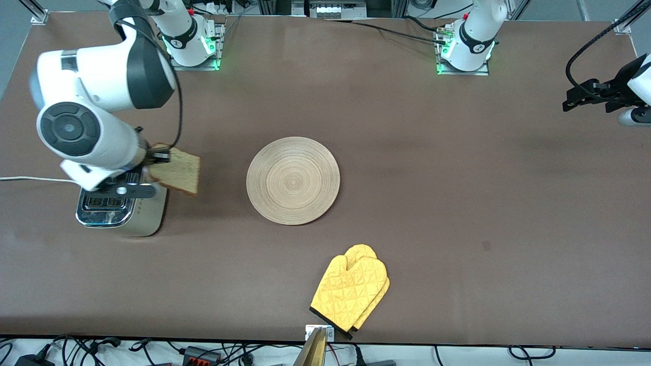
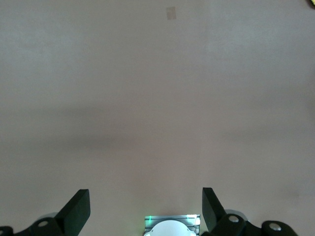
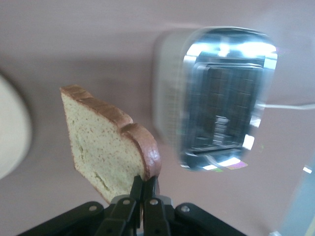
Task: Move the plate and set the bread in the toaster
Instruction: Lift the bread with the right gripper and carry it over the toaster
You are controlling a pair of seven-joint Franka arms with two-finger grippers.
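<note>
The plate (image 1: pixel 293 180) sits mid-frame on the worktop (image 1: pixel 432 203). The right hand (image 3: pixel 142 196) pinches the bread (image 3: pixel 106 147) above the toaster (image 1: pixel 122 208), not yet in a slot. The left hand (image 2: pixel 145 209) waits, wide.

A pair of yellow quilted oven mitts (image 1: pixel 351 291) lies stacked on the brown table (image 1: pixel 457 178), close to the edge nearest the front camera, cuffs toward that edge. A small dark mark (image 1: pixel 486 246), perhaps tape, sits on the table toward the left arm's end.

Right end effector (image 3: pixel 142 194) pinched closed, raised — left end effector (image 2: pixel 146 209) spread wide.
</note>
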